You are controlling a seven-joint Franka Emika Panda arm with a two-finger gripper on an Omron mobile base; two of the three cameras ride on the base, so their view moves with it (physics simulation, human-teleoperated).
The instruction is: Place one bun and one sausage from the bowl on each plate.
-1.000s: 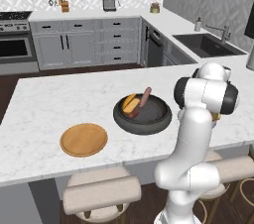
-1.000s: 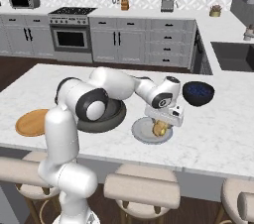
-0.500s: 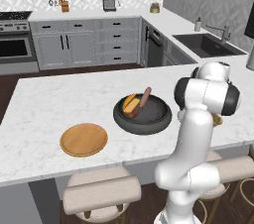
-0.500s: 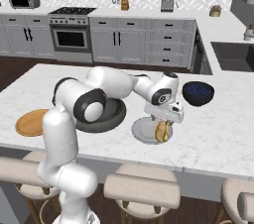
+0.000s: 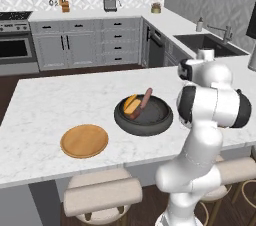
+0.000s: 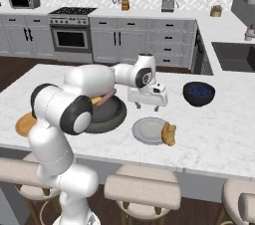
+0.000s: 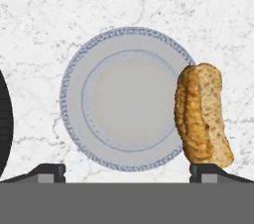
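**Bun on grey plate rim, gripper above with jaws apart**

Gripper (image 6: 148, 103) hangs over the light grey plate (image 6: 147, 130), jaws spread wide, nothing between them. One bun (image 7: 202, 115) lies across that plate's edge, partly on the marble counter (image 5: 45, 105). Dark bowl (image 5: 144, 117) holds the second bun (image 5: 130, 106) and a sausage (image 5: 145, 99) leaning on the rim; the bowl's inside is too shallowly seen to tell what else lies in it. Wooden plate (image 5: 84, 140) sits bare, near the bowl. Blue bowl (image 6: 198, 93) stands well apart. In the right base view the arm covers the left part of the dark bowl and cuts off the wooden plate
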